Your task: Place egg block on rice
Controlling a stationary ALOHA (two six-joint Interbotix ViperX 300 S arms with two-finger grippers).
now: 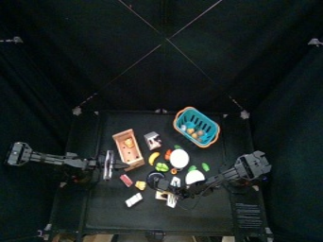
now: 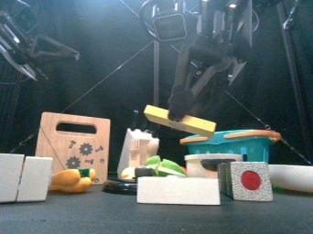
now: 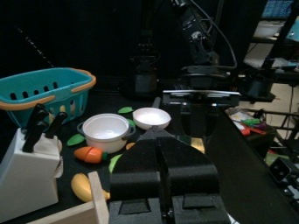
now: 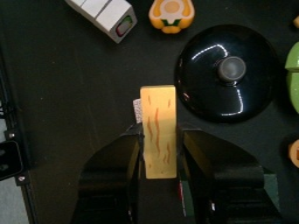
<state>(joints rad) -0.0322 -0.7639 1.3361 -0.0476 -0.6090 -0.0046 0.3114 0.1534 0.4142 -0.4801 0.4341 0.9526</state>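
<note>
The right gripper (image 4: 160, 166) has its jaws clamped on the egg block (image 4: 159, 131), a long yellow slab with a wood-grain look. From the front view the egg block (image 2: 178, 119) is up in the air, tilted a bit, hanging above the stuff on the table and not touching any of it. The right wrist view looks straight down past it at a shiny black lid (image 4: 229, 72) with a knob just beside it, plus a yellow-orange pepper (image 4: 170, 13) and a white block (image 4: 107, 13) further off.

The rice looks like the white rectangular block (image 2: 178, 190) lying flat at the front of the table, right next to a cube with a red dot (image 2: 250, 181). The egg block is above and behind it, well apart.

Other things around: a wooden box on the left, a white knife block (image 2: 138, 149), a teal basket (image 2: 239, 143) on the right, and a white bowl (image 2: 210, 164) in front of the basket.

The left gripper (image 3: 162, 171) is parked over on the left side of the table, jaws closed together with nothing between them. Its wrist view shows two white bowls (image 3: 107, 129) and the teal basket ahead of it
</note>
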